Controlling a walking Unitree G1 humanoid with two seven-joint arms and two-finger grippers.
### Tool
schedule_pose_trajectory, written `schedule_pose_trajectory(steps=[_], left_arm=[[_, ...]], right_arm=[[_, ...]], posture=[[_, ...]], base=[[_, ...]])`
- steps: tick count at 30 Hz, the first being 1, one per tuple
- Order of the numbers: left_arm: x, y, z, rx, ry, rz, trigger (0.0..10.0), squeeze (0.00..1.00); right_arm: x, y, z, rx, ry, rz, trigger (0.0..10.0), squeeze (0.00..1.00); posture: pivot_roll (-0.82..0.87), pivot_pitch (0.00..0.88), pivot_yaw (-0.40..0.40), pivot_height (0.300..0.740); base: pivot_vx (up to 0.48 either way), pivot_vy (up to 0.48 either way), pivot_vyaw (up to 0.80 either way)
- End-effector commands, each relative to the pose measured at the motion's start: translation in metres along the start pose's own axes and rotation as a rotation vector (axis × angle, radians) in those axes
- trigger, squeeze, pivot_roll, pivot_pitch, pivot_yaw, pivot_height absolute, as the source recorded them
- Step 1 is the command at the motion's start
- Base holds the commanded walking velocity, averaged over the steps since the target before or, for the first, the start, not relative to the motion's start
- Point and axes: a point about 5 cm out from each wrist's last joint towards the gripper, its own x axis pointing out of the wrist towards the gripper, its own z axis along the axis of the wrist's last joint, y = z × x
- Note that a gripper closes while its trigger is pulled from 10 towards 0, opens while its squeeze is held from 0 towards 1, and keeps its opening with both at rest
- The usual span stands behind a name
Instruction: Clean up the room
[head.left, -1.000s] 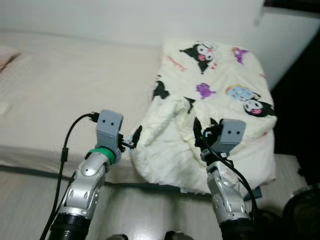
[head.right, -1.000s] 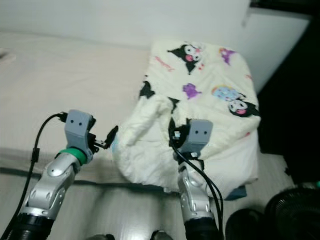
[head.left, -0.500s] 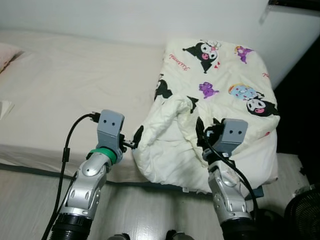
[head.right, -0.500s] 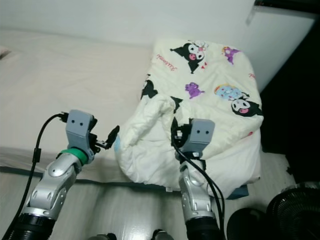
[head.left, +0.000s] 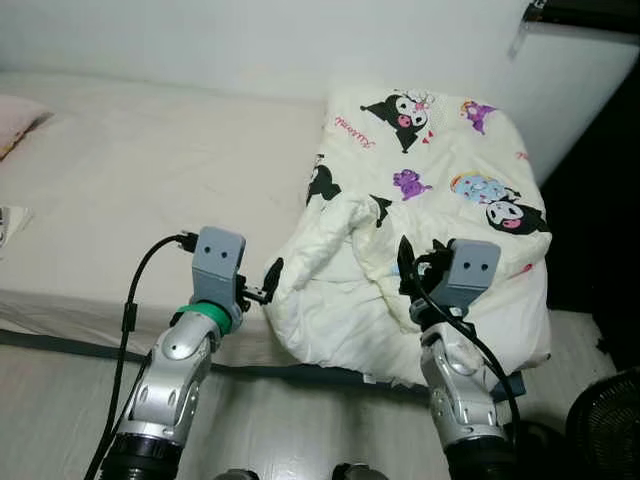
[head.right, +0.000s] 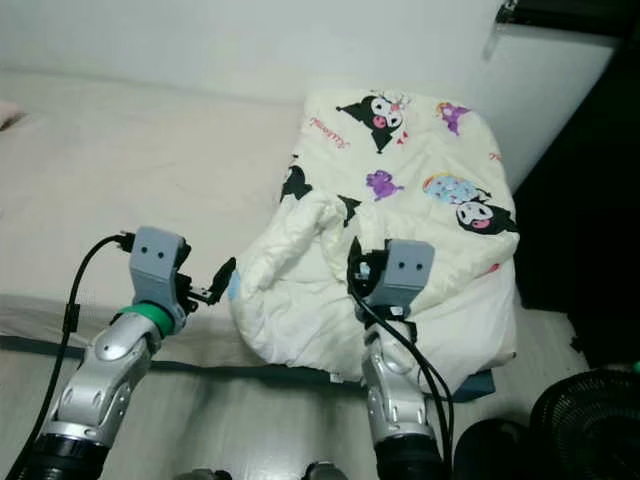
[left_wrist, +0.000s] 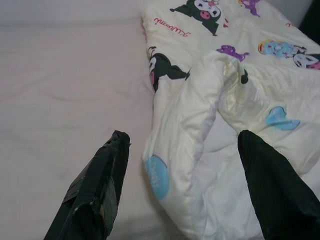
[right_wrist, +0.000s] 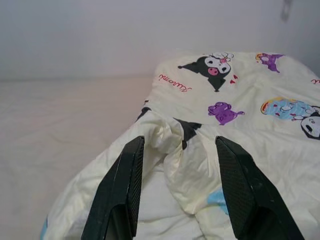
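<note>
Blanket (head.left: 420, 220) lies bunched on the right part of the bed (head.left: 120, 190), its near edge hanging over the side toward the floor (head.left: 40, 400). Left gripper (left_wrist: 182, 165) sits at the blanket's left edge, fingers spread wide; a thick folded ridge of the blanket lies beyond them, not pinched. Right gripper (right_wrist: 177, 165) is over the near middle of the blanket, fingers also apart, framing a crumpled fold; whether the tips touch the fabric is hard to say. Blanket is pale cream, soft and puffy, creased into rounded folds, printed with black, purple and blue cartoon figures plus red script. Bed sheet is plain off-white, smooth with faint wrinkles. Dark round fan (head.left: 610, 420) stands on the floor at far right.
</note>
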Motion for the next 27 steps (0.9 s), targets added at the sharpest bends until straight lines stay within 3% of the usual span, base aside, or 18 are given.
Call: schedule_pose_trajectory(steps=[1,18,27], left_arm=[[-0.004,0.000,-0.004,0.006,0.022,-0.006,10.0,0.00],[-0.008,0.003,-0.003,0.015,0.033,-0.011,10.0,0.00],[-0.012,0.004,-0.001,0.022,0.042,-0.010,10.0,0.00]], right_arm=[[-0.005,-0.002,-0.006,-0.002,0.025,-0.010,10.0,0.00],[-0.006,-0.005,-0.007,0.004,0.030,-0.026,10.0,0.00],[0.000,-0.013,-0.008,0.001,0.043,-0.049,10.0,0.00]], posture=[[-0.01,0.062,0.063,0.656],[0.00,0.089,0.081,0.596],[0.02,0.125,0.095,0.596]], base=[[0.000,0.000,0.00],[0.000,0.000,0.00],[0.000,0.000,0.00]])
